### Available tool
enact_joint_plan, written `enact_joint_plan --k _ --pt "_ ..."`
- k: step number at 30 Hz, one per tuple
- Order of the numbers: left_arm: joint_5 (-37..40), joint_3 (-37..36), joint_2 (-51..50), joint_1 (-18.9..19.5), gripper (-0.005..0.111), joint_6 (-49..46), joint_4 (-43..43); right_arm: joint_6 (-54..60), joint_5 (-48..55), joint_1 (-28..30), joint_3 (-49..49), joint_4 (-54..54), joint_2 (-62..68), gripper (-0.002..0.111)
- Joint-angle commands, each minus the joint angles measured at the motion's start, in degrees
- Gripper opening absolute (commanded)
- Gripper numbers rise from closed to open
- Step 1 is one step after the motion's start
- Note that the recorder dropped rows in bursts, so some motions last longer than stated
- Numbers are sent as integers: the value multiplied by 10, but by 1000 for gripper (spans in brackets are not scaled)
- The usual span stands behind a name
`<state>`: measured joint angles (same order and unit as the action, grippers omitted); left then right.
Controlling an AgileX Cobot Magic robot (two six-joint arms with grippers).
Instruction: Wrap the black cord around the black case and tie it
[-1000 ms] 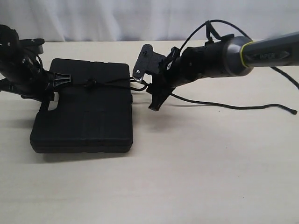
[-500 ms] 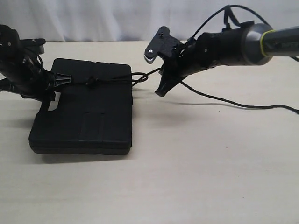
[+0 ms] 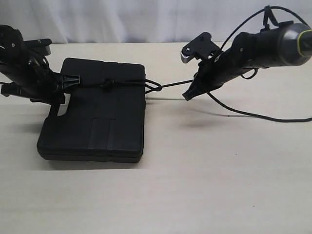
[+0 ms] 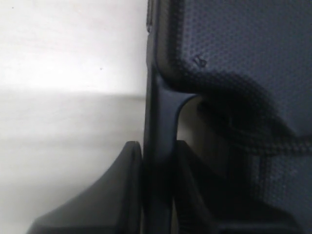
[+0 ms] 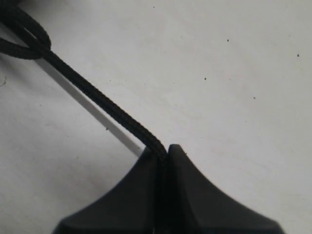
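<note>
I see the black case (image 3: pixel 92 122) with its handle side held up off the table (image 3: pixel 204 185). My left gripper (image 4: pixel 158 152) is clenched on the case's handle bar. The black cord (image 3: pixel 168 86) crosses the case's far part, then stretches beyond its right edge to my right gripper (image 5: pixel 163 152), which is pinched tight on it.

This looks like a robotics lab test bench rather than a home or a shop. A bare pale wood-grain tabletop (image 3: pixel 219 185) fills the exterior view, closed off at the back by a plain white fabric backdrop (image 3: pixel 122 19). Two machine arms reach in over the surface from opposite sides: a black jointed arm (image 3: pixel 22 63) on the left and a dark grey cylindrical arm with a yellow-green ring (image 3: pixel 273 46) on the right. A flat matte black plastic case (image 3: pixel 97 122) is held up off the table by its handle side like a set-out prop.
</note>
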<state>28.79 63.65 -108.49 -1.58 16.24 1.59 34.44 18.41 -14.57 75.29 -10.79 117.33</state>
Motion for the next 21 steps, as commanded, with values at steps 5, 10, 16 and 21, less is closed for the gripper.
enact_joint_plan --k 5,10,16,21 --pt "-40 4 -15 9 0 24 21 -86 -14 19 -2 12 0 4" --pt "-60 4 -34 9 0 24 21 -97 -21 19 -2 12 0 4" --pt "-94 4 -34 9 0 24 21 -103 -29 29 0 12 0 4" --pt "-117 4 -34 9 9 -1 19 -101 -36 41 0 12 0 4"
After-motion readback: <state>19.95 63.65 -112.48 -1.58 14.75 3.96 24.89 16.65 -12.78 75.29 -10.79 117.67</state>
